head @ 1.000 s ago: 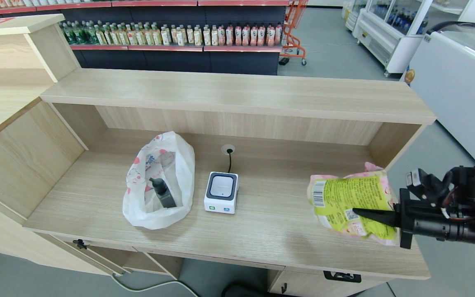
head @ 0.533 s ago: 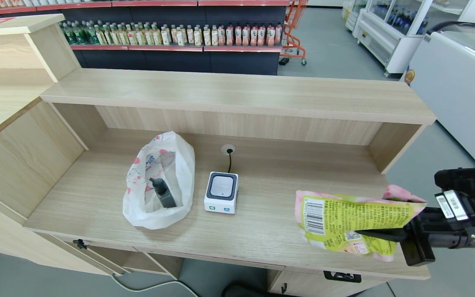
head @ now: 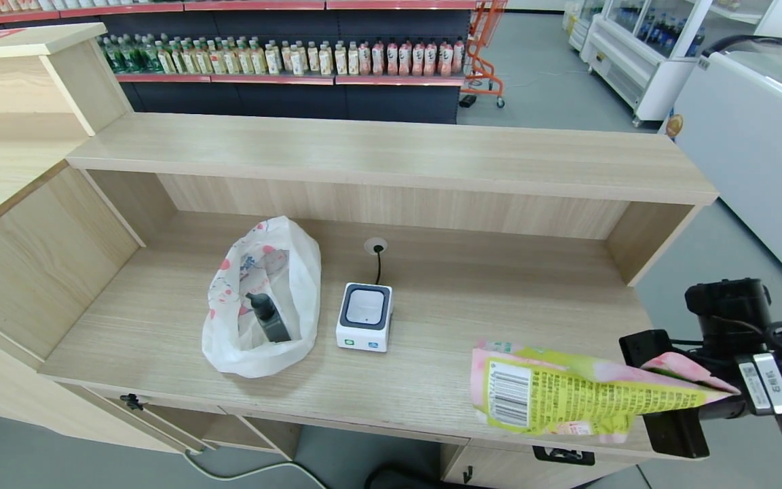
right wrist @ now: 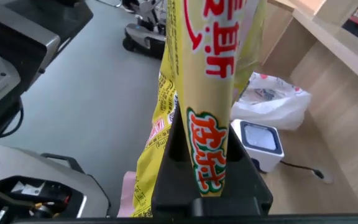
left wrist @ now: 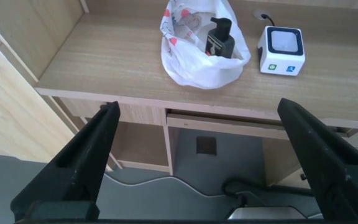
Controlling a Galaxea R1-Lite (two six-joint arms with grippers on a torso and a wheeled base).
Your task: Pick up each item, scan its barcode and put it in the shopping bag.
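Observation:
My right gripper (head: 668, 413) is shut on a yellow-green and pink snack packet (head: 567, 399), held tilted up on its edge over the counter's front right edge. Its barcode (head: 508, 394) sits at the end that points toward the scanner. In the right wrist view the packet (right wrist: 211, 93) stands edge-on between the fingers (right wrist: 179, 146). The white scanner (head: 364, 316) sits mid-counter, well left of the packet. Beside it lies the white shopping bag (head: 262, 299) with a dark bottle (head: 269, 318) inside. My left gripper (left wrist: 204, 162) hangs open in front of the counter's front edge, with the bag (left wrist: 201, 53) beyond it.
A raised wooden ledge (head: 391, 153) overhangs the back of the counter (head: 432, 353), and side walls close both ends. The scanner's cable (head: 378, 261) runs to a hole behind it. Drawers sit under the front edge. Drink shelves and freezers stand farther off.
My right gripper has turned and risen while moving toward the counter's front edge. The packet has gone from nearly flat to tilted on its edge and shifted left, barcode end leading. Bag and scanner have not moved.

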